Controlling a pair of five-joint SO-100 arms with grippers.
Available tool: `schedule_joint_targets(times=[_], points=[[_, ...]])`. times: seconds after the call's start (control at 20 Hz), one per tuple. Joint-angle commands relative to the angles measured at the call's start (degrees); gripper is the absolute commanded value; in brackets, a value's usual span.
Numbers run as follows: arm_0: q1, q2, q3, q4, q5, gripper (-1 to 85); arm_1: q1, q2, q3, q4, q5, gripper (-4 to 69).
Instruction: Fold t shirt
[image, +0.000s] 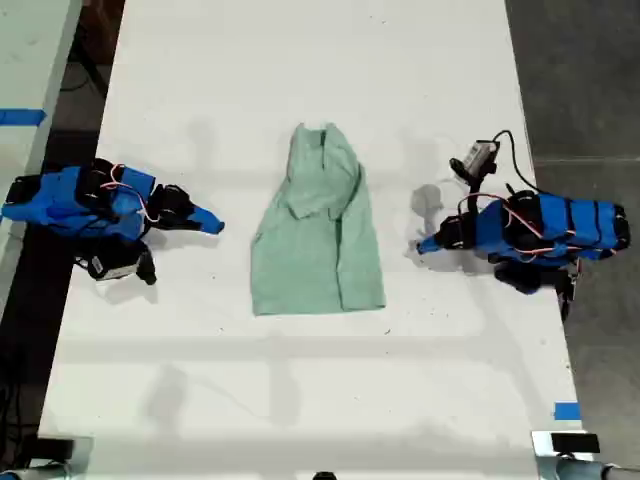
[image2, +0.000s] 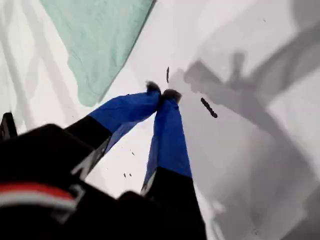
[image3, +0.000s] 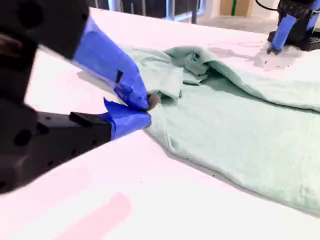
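— Where do we find the small pale mint-green cloth t shirt (image: 318, 235)?

— We see it flat on the long white table (image: 300, 400), about midway between the two blue arms. Its neck end points to the far edge in the exterior view and its hem lies toward the near edge. The side at the exterior view's right is folded inward, with a short sleeve lying across the chest. The cloth is wrinkled around the collar.

— And my first gripper (image: 425, 245)?

— We place it at the exterior view's right, low over the bare table and pointing toward the shirt, but clearly apart from it. In its wrist view, my first gripper (image2: 162, 92) has its blue jaws pressed tip to tip with nothing between them. A rounded corner of the shirt (image2: 100, 45) lies beyond the tips and off to one side. A short dark mark (image2: 209, 108) sits on the table just beside the tips.

— And my second gripper (image: 215, 226)?

— It is at the exterior view's left, also pointing toward the shirt, near its edge but not touching it. In its wrist view, my second gripper (image3: 146, 109) has its jaws drawn together at the tips. We see no cloth caught in them, though the shirt (image3: 240, 120) spreads just behind.

— Anything else?

— A strip of blue tape (image: 567, 410) sits at the table's edge on the exterior view's right.
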Motion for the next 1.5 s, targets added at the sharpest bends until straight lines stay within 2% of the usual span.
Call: schedule_joint_targets(times=[0.0,0.1,0.2,0.35,0.55,0.7,1.05,1.1,1.15,1.2,1.3,1.45], points=[[1.5,-0.2,0.5,-1.0,-7.4,-0.3,-1.6,0.6,3.0,-1.0,0.8,2.1],[4.0,-3.6,-3.7,-0.4,-13.4,-0.4,-1.4,0.6,3.0,-1.0,0.8,2.1],[6.8,-21.3,-15.7,2.7,-17.8,-0.3,-1.3,0.6,3.0,-1.0,0.9,2.1],[7.7,-49.1,-33.7,1.0,-13.4,10.4,-1.3,0.6,3.0,-1.0,1.0,2.1],[7.5,-80.1,-52.0,-1.1,-9.1,15.8,-1.4,0.6,3.0,-0.9,1.0,2.1],[6.4,-95.0,-62.5,-0.8,-7.4,16.7,-1.6,0.6,3.0,-0.9,0.9,2.1],[5.4,-109.0,-67.6,-6.1,-12.0,14.8,-1.7,0.6,3.0,-0.9,0.7,2.1],[4.9,-111.5,-68.7,-6.7,-11.3,12.9,-1.7,0.6,3.0,-0.9,0.7,2.1],[4.4,-114.3,-70.6,-6.6,-9.5,5.1,-1.7,0.6,3.0,-0.9,0.7,2.1],[4.1,-115.8,-71.7,-5.8,-9.3,-0.2,-1.7,0.6,3.0,-0.9,0.7,2.1],[3.8,-114.5,-71.8,-2.5,-9.8,-0.3,-1.8,0.6,3.0,-0.9,0.7,2.1],[3.1,-109.3,-71.7,7.0,-12.1,-0.3,-1.8,0.6,3.0,-0.9,0.7,2.1]])
